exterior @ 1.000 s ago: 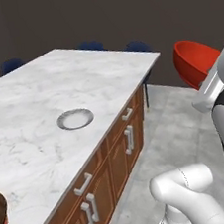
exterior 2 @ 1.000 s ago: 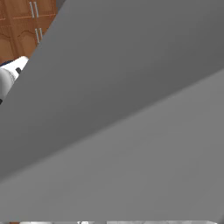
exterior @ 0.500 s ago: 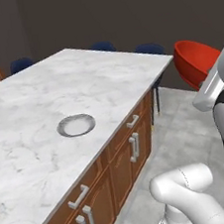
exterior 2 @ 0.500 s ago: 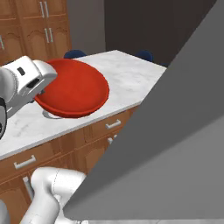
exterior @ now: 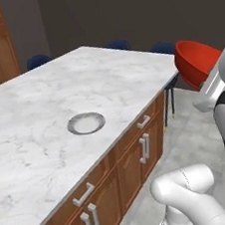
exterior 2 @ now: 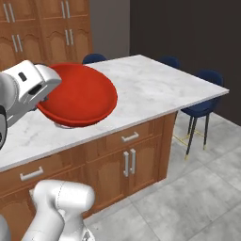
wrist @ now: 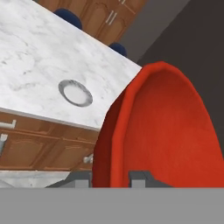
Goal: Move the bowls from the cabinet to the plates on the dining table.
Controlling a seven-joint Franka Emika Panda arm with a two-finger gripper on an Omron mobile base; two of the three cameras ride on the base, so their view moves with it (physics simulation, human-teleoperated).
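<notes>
My gripper [wrist: 110,177] is shut on the rim of the glossy red bowl [wrist: 162,131], with one finger inside the rim and one outside. The bowl [exterior 2: 80,101] hangs tilted in the air off the long edge of the dining table [exterior 2: 155,89], held by the white hand at its left side. In the left base view the bowl [exterior: 197,63] is in front of the table's [exterior: 43,103] far right corner. A pale grey plate [exterior: 86,123] lies bare on the marble, also seen from the hand as the plate [wrist: 75,92] left of the bowl. The cabinet is out of view.
Blue chairs [exterior 2: 204,80] stand around the table's far end and far side. Tall brown cupboards [exterior 2: 47,28] line the back wall. Drawers and doors with silver handles [exterior: 144,148] front the table base. Grey tiled floor [exterior 2: 188,197] lies open to the right.
The base has driven and turned, so both base views have swung along the table; the grey plate now sits nearer the middle of the left view. The red bowl stays gripped.
</notes>
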